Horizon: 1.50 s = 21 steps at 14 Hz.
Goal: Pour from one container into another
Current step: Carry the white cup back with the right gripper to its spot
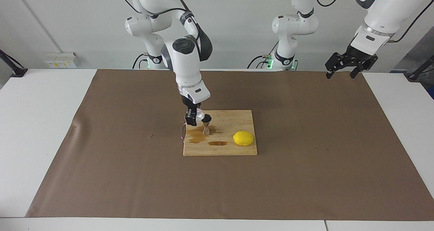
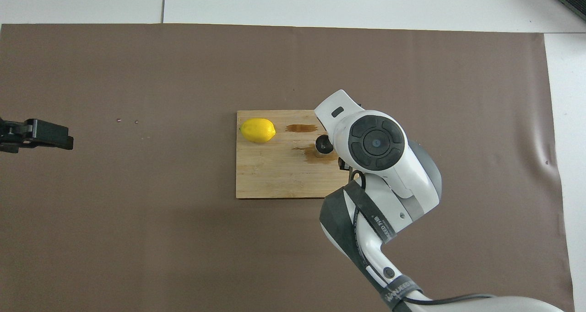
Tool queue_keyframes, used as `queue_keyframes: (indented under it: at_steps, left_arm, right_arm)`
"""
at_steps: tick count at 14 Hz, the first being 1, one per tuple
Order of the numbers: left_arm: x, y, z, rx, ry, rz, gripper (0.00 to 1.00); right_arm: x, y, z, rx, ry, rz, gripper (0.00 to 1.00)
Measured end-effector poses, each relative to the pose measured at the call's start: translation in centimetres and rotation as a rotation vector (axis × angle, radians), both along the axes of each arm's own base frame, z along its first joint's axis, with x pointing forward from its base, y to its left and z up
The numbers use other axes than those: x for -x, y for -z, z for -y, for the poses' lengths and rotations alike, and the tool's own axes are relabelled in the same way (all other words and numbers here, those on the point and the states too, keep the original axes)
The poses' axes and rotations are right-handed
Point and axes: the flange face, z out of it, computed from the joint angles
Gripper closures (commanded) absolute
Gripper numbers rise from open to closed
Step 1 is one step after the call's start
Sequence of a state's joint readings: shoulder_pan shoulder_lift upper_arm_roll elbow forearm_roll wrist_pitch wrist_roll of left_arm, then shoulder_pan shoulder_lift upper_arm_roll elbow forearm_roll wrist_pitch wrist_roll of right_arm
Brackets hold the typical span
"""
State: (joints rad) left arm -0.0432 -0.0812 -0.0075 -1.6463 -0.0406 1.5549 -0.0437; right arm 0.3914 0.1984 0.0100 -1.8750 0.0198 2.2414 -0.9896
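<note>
My right gripper hangs over the wooden board's end toward the right arm, shut on the small clear crinkled cup. The cup is tipped toward the steel jigger and sits right at the jigger's top rim. The jigger stands upright on the board beside a wet brown patch. From overhead the jigger's dark mouth shows just beside my right wrist, which hides the cup and the fingers. My left gripper waits open in the air over the left arm's end of the table.
A yellow lemon lies on the board toward the left arm's end. A second brown stain marks the board between the lemon and the jigger. The board's wire handle is at the board's edge beside the wet patch. Brown paper covers the table.
</note>
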Motion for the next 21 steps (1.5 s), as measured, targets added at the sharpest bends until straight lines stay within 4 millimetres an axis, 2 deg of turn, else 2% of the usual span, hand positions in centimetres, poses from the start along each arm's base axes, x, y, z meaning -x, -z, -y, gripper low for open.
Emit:
queue_keyframes:
  at_steps: [3,5,7,10,12,15,18,21]
  left_arm:
    - [0.0,0.0,0.0,0.000,0.000,0.000,0.00]
    - [0.0,0.0,0.0,0.000,0.000,0.000,0.00]
    - [0.0,0.0,0.0,0.000,0.000,0.000,0.00]
    - [0.0,0.0,0.0,0.000,0.000,0.000,0.00]
    - [0.0,0.0,0.0,0.000,0.000,0.000,0.00]
    - [0.0,0.0,0.0,0.000,0.000,0.000,0.00]
    - [0.0,0.0,0.0,0.000,0.000,0.000,0.00]
    - [0.0,0.0,0.0,0.000,0.000,0.000,0.00]
  right_arm:
    - [-2.6,-0.1,7.3,-0.101,-0.016,-0.017,0.67]
    - [-3.7,0.2,12.1,-0.141,-0.022,-0.012,0.67]
    - [-4.0,0.7,15.4,-0.166,-0.026,-0.015,0.67]
    - [-3.1,2.6,18.4,-0.199,-0.075,-0.030,0.67]
    - [-2.0,4.4,21.3,-0.235,-0.092,-0.039,0.67]
    - [0.0,8.6,24.6,-0.298,-0.092,0.005,0.67]
    - [1.8,11.7,25.2,-0.296,-0.107,0.036,0.67]
    - [2.7,14.3,25.4,-0.328,-0.119,0.034,0.65]
